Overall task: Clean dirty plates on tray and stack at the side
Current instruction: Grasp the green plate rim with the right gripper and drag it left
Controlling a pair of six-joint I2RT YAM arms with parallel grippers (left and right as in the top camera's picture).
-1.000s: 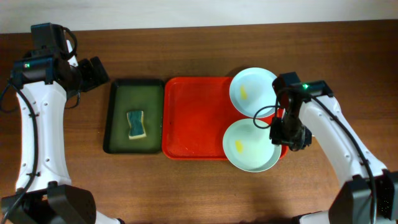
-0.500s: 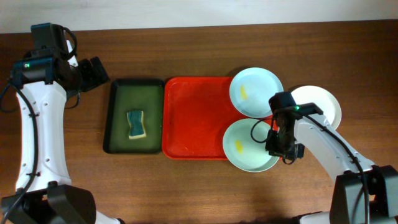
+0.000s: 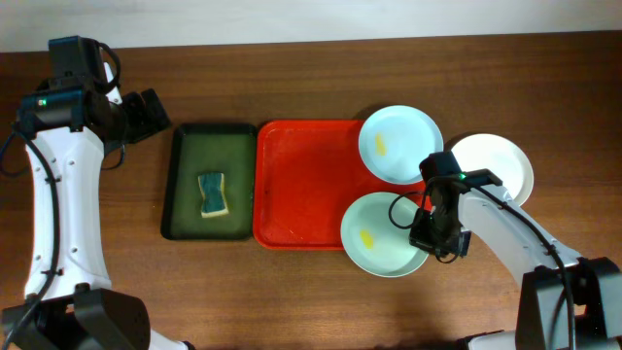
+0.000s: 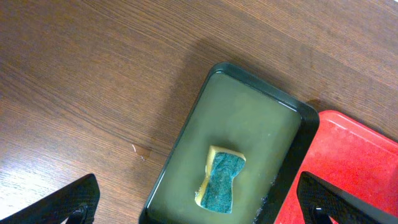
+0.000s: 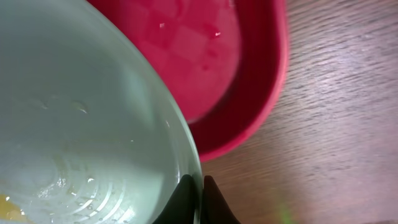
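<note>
A pale blue-green plate point(image 3: 380, 234) with a yellow smear lies over the red tray's point(image 3: 301, 185) front right corner. My right gripper point(image 3: 435, 239) is shut on its right rim; the wrist view shows the fingers point(image 5: 198, 198) pinching the rim of the plate point(image 5: 81, 130), with the tray point(image 5: 249, 74) behind. A second pale blue-green plate point(image 3: 398, 144) with a yellow smear overlaps the tray's back right corner. A white plate point(image 3: 498, 165) lies on the table to the right. My left gripper point(image 4: 199, 208) is open, high above the green tray.
A dark green tray point(image 3: 208, 183) left of the red tray holds a blue-and-yellow sponge point(image 3: 213, 194); both show in the left wrist view, the green tray point(image 4: 249, 124) and the sponge point(image 4: 221, 180). Brown wooden table point(image 3: 292, 292) all around.
My right gripper has moved toward me and left with the front plate, sliding it a little toward the table's front. The white plate has come into view. The left arm has not moved.
</note>
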